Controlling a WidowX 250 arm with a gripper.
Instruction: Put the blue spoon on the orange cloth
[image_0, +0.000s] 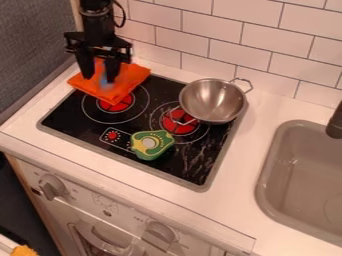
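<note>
The gripper (99, 74) hangs over the orange cloth (137, 75) at the upper left of the camera view, its two fingers spread apart. The cloth lies folded across the stove's back left corner, partly over a burner. Between and just below the fingertips a blue piece, seemingly the blue spoon (105, 81), shows against the cloth. Much of the spoon is hidden by the gripper, and whether it touches the cloth is hard to tell.
A metal pot (212, 101) with wire handles stands at the stove's back right. A green and yellow toy piece (151, 144) lies near the stove's front. The sink (304, 175) is at the right, and a tiled wall (220, 32) runs behind.
</note>
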